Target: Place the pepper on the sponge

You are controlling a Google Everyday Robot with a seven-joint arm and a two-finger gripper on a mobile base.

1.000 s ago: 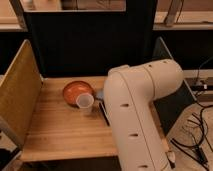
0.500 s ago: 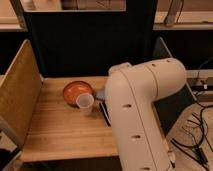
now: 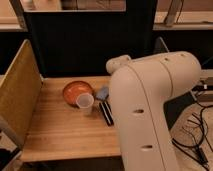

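The white arm [image 3: 150,110] fills the right half of the view. The gripper is out of sight, somewhere behind or under that bulk, so I cannot tell if it is open, shut or carrying anything.

The pepper is not visible anywhere: it may be in the gripper or lying behind the arm, no way to say. The sponge [image 3: 102,92] lies flat on the wooden table [image 3: 60,130], just right of the orange bowl [image 3: 75,91]. Its right edge is cut off by the arm. Nothing shows on the part I can see.

Risks, as a judgement:
- The sponge is a small target and it is boxed in. The bowl is just beside it, the translucent cup [image 3: 84,101] is near its front-left corner, and the black ribbed bar [image 3: 106,112] is right in front of it.
- A slightly off drop could land the pepper in the bowl or on the bar.
- A pepper is rounded and the sponge is soft, so a release from any height or off-centre could let it roll off onto the wood.
- The cup looks light, so a sweep of the arm or gripper near the sponge could tip it or push it.
- The arm blocks the camera's view of the sponge's right side, which makes alignment harder to check.
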